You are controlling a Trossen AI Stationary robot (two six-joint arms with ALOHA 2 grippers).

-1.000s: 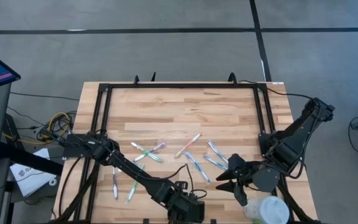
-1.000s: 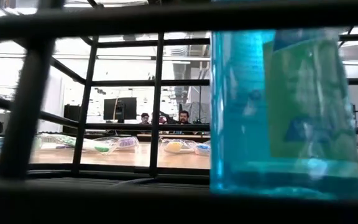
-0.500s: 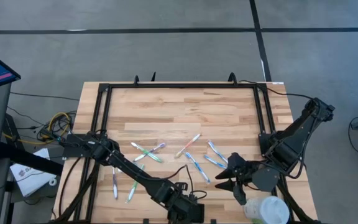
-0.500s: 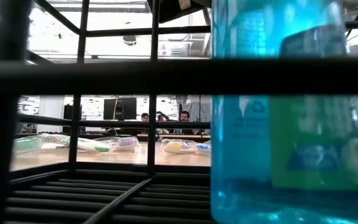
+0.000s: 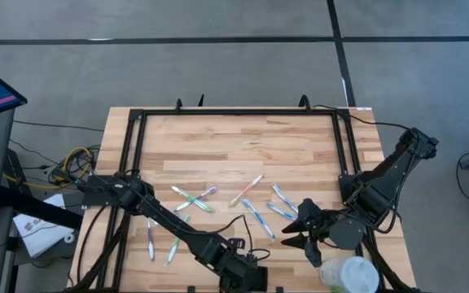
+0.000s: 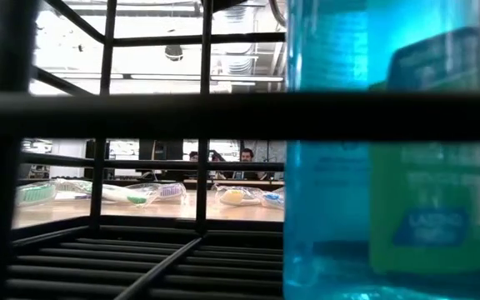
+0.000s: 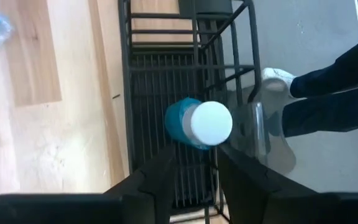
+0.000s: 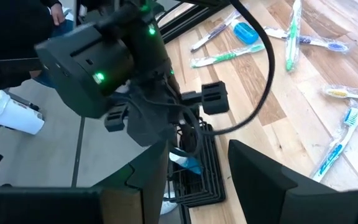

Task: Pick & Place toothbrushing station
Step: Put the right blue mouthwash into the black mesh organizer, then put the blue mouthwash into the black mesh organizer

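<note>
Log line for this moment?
left hand: at black rack containing blue bottle | right hand: open, idle beside toothbrushes

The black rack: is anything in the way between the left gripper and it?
Nothing visible is in the way. In the left wrist view the left gripper is right at the edge of the black rack, with no thing between them. A blue bottle with a white cap stands inside the rack, just past the gripper.

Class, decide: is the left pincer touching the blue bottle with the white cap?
Cannot tell. The left wrist view shows the blue bottle just beyond the left pincer, overlapping it, with depth unclear.
</note>
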